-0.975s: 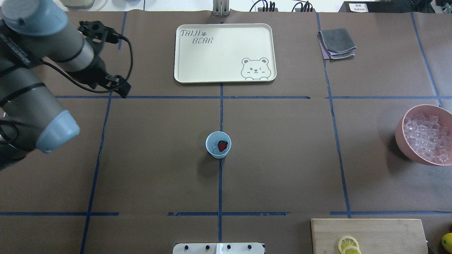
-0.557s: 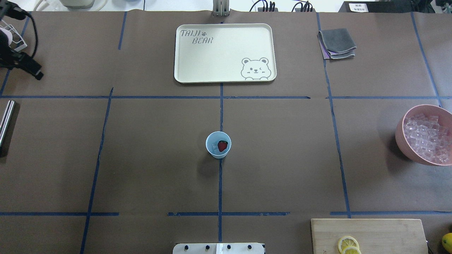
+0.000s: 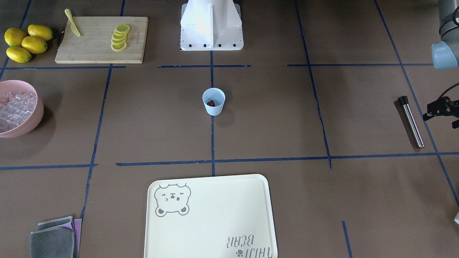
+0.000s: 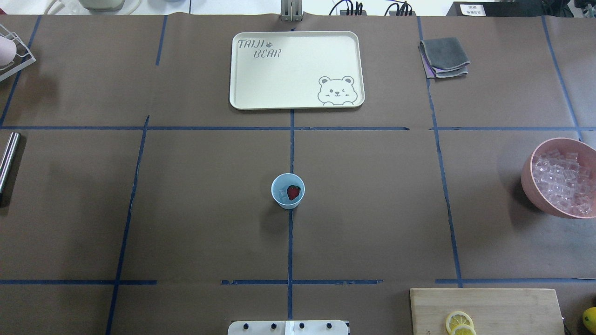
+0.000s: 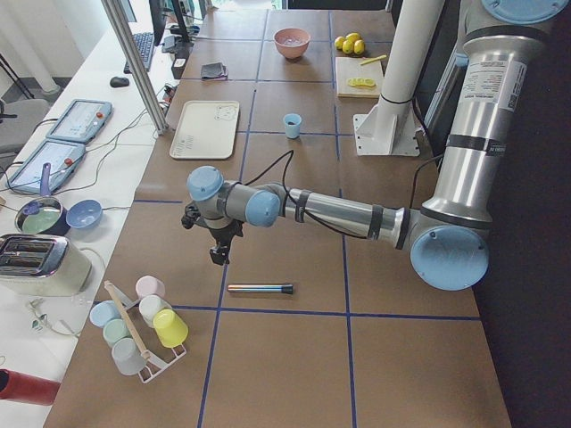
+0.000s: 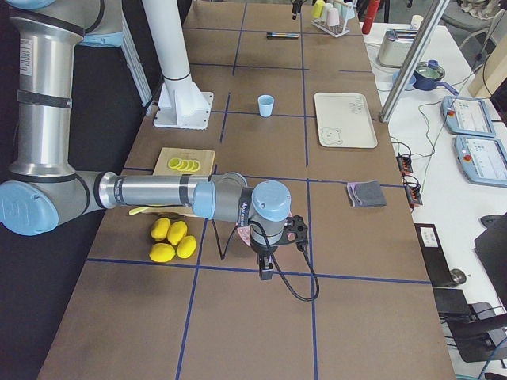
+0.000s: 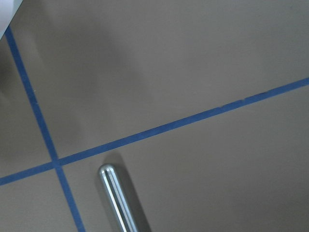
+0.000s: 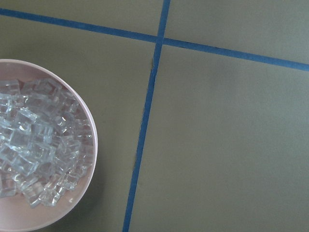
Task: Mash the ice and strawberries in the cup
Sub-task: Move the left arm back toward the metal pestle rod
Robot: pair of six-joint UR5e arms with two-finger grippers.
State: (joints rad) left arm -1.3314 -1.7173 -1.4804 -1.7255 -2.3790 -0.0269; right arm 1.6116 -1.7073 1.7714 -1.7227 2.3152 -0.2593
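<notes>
i note left gripper (image 5: 218,257) near muddler (image 3: 411,122), claw open. i would centre over shaft, grip mid-length; cup (image 3: 213,101) at muddler's 9 o'clock, front view.

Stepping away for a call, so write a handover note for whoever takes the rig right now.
Left pincer: above the table beside the lying steel muddler rod, not touching it; open.
Right pincer: far from the cup, state unclear.
The small pale blue plastic cup stands mid-table, holding one whole red strawberry and clear ice cubes.
Done: cup loaded.
Left: pick up the rod, mash.
</notes>
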